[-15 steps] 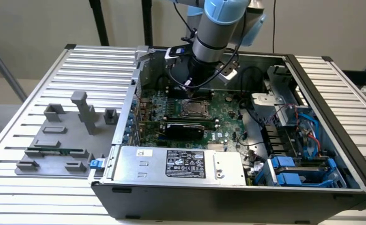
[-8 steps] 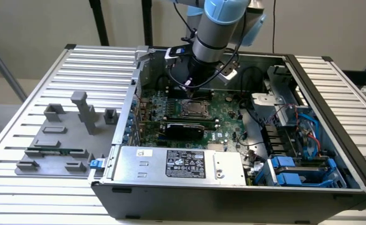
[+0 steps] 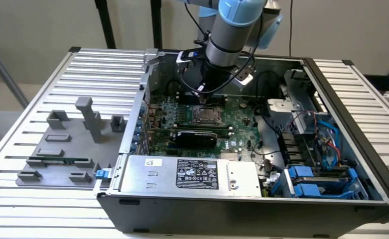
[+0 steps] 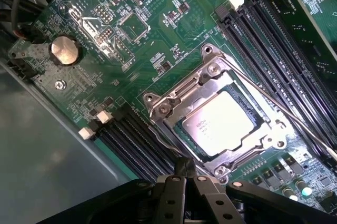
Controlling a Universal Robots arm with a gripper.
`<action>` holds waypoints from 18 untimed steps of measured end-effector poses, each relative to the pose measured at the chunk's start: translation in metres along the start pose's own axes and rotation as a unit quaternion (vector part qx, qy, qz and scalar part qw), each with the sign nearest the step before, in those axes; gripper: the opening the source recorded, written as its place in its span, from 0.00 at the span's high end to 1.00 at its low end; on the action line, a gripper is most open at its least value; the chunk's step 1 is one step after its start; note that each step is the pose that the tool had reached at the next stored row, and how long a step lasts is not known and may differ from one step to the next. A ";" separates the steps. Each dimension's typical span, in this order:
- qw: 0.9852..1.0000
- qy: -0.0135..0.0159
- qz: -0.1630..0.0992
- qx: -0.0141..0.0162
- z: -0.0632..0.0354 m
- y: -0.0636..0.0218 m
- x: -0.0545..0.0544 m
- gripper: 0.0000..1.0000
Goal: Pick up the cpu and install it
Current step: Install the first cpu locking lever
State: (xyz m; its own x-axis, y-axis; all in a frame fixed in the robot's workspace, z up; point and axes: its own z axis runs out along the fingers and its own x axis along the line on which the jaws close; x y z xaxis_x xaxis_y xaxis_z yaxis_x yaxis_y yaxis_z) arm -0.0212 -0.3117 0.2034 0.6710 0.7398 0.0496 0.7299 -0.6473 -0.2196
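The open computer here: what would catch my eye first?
Probably the blue-grey robot arm reaching down into the open computer case, right above the green motherboard. In the wrist view, the silver cpu lies in its metal socket frame, with black memory slots beside it.

The cpu (image 4: 224, 122) was seen as a small flat square chip with a pale silver-grey metal top, on which a few lines of fine dark print were carried near one edge. It was laid flat and seated in the socket (image 4: 218, 113) on the green motherboard (image 4: 105, 66), framed on all sides by the socket's shiny metal bracket. A thin metal lever (image 4: 274, 100) was passed alongside one edge of the bracket. In the exterior view the cpu (image 3: 205, 115) was found near the middle of the open computer case (image 3: 247, 204), directly below the arm's tool.
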 end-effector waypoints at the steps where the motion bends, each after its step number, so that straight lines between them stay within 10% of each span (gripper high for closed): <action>1: 1.000 0.000 0.001 0.000 0.0000 0.0005 0.000 0.89; 18: 1.000 0.001 0.004 -0.001 -0.0007 0.0066 0.006 0.89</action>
State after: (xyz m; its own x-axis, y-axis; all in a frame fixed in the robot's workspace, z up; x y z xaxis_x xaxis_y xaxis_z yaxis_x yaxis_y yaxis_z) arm -0.0123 -0.3117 0.2029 0.6773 0.7340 0.0489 0.7243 -0.6538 -0.2190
